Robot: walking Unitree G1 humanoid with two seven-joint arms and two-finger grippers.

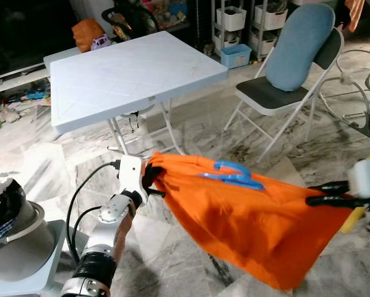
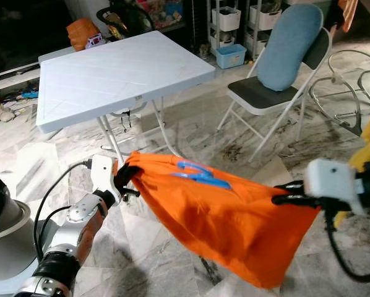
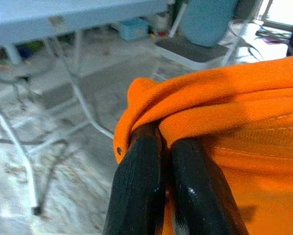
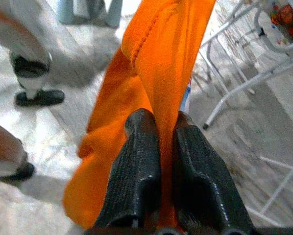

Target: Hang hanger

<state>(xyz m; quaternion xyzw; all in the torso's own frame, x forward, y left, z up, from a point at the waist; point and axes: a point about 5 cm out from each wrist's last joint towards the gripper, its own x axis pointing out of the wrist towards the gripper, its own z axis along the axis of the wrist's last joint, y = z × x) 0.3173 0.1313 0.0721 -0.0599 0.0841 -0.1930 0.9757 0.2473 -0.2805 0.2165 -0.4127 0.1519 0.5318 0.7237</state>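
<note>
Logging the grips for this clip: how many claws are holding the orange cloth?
2. The left claw pinches one end of the orange cloth; the right claw pinches the opposite end, stretching it between them.

The orange cloth is a matt woven fabric, with a fine twill rib in the left wrist view. The fingers pinching it are black, rough-textured rubber or plastic. On the cloth lies a glossy blue plastic hanger. Behind the cloth, the table has a smooth pale plastic top; the floor beneath is polished veined marble.
</note>
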